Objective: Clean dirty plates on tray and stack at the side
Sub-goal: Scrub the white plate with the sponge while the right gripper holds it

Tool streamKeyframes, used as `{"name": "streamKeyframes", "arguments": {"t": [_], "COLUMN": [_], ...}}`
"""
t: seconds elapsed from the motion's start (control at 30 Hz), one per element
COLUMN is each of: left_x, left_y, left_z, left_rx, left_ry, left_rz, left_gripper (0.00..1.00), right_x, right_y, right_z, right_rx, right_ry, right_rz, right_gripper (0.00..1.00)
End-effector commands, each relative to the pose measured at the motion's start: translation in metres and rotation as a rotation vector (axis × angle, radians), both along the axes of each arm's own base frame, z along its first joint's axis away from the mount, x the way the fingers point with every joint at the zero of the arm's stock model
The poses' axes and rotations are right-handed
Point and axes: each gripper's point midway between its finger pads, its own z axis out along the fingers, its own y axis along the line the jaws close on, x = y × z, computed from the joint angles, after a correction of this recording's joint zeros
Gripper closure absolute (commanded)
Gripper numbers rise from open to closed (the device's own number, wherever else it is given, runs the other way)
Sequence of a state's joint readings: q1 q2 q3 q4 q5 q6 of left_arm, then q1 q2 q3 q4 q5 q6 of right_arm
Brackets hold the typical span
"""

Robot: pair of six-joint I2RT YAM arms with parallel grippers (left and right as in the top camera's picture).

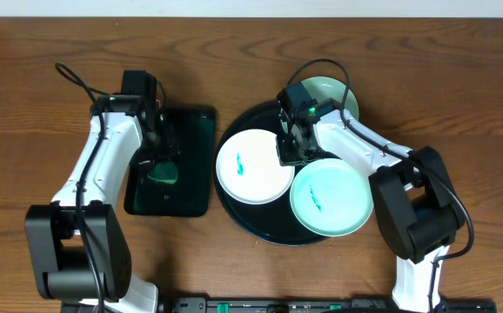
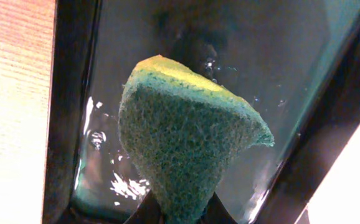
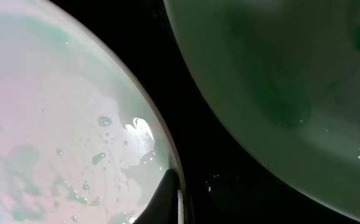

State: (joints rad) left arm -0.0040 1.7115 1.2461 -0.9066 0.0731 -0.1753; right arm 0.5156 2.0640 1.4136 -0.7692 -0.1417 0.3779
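Note:
A white plate (image 1: 253, 165) with a small green smear and a pale turquoise plate (image 1: 331, 198) with a smear lie on the round black tray (image 1: 250, 216). A third mint plate (image 1: 331, 94) sits at the tray's back edge, partly hidden by my right arm. My right gripper (image 1: 291, 149) is at the white plate's right rim. In the right wrist view one finger (image 3: 181, 208) lies on the wet white plate (image 3: 55, 124) at its rim, with a mint plate (image 3: 292, 74) beside it. My left gripper (image 1: 164, 163) is shut on a green sponge (image 2: 186, 143).
The sponge hangs over a smaller rectangular black tray (image 1: 191, 122) holding shallow water (image 2: 279, 56), left of the round tray. Bare wood-grain tabletop (image 1: 43, 130) lies to the far left and the far right (image 1: 486, 130).

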Motion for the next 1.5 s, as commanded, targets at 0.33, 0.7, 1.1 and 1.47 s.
{"name": "streamKeyframes", "arguments": {"t": [0.33,0.7,1.1,1.47], "left_x": [0.015,0.01,-0.009,0.016], "left_y": [-0.092,-0.155,-0.243,-0.139], "left_z": [0.008,-0.055,-0.06,-0.071], "left_rx": [-0.158,-0.143,-0.483,0.016], "left_ry": [-0.073,0.019,0.064,0.001], "left_rz": [0.05,0.055,-0.324,0.136], "left_gripper": [0.93,0.93,0.93,0.93], "right_x": [-0.008,-0.011,-0.013,-0.013], "right_y": [0.014,0.007,-0.003,-0.002], "right_z": [-0.015,-0.015,-0.02,-0.02], "right_rx": [0.041,0.045,0.044,0.048], "right_ry": [0.042,0.091,0.128,0.13], "right_rz": [0.035,-0.055,-0.116,-0.111], "right_gripper": [0.99,0.99,0.99,0.99]}}
